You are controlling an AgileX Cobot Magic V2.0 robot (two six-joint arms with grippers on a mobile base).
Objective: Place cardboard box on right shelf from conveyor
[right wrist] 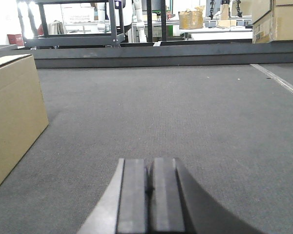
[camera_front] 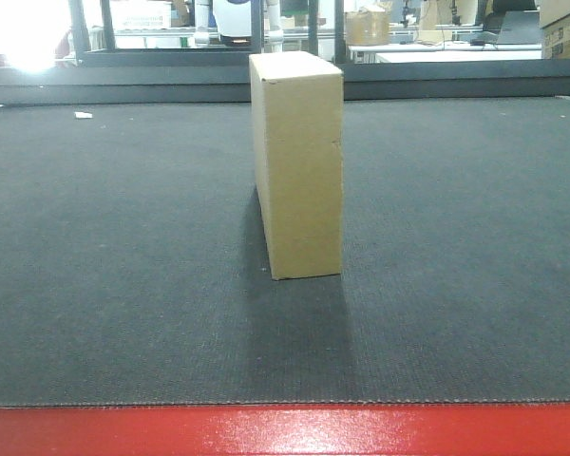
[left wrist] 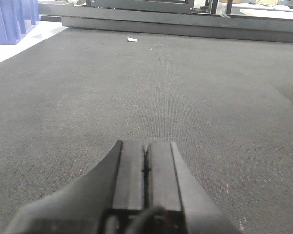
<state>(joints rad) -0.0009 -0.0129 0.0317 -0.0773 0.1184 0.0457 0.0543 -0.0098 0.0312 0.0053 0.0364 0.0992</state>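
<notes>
Where the red edge (camera_front: 285, 432) fronts the conveyor (camera_front: 123, 237), the left gripper (left wrist: 145, 168) and right gripper (right wrist: 149, 187) hang low over it, each with fingers pressed together, holding nothing. Between them, touching neither, the box (camera_front: 299, 166) stands upright on a narrow side mid-conveyor. Farther back, far left, stand blue bins (left wrist: 10, 19).

Matt tan cardboard box (camera_front: 299, 166) stands on the conveyor's (camera_front: 123, 285) rough, woven-looking dark belt with glossy red edge
</notes>
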